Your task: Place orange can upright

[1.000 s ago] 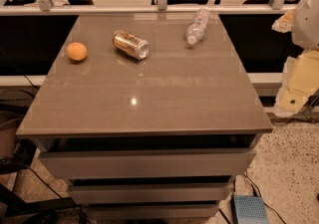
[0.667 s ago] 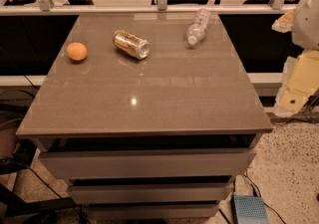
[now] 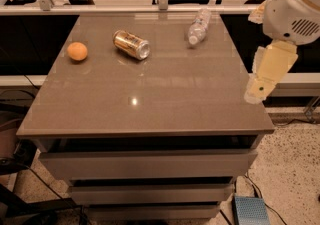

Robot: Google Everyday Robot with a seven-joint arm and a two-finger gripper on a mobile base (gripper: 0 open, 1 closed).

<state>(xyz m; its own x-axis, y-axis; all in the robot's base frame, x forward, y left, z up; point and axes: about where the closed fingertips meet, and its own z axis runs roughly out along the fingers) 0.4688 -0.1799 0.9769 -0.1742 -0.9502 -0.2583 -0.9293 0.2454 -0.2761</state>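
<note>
The orange can (image 3: 131, 44) lies on its side on the grey-brown tabletop (image 3: 165, 94), at the far left-centre, with its silver top facing front-right. My gripper (image 3: 261, 85) hangs at the table's right edge, above its front-right corner, under the white arm housing (image 3: 295, 6). It is far to the right of the can and touches nothing.
A round orange fruit (image 3: 77, 51) sits left of the can. A clear plastic water bottle (image 3: 199, 26) lies on its side at the far right-centre. Drawers are below the tabletop, a rail runs behind it, and a blue box (image 3: 250, 211) lies on the floor.
My arm and gripper have moved left, closer to the table's right edge. The can, fruit and bottle have not moved.
</note>
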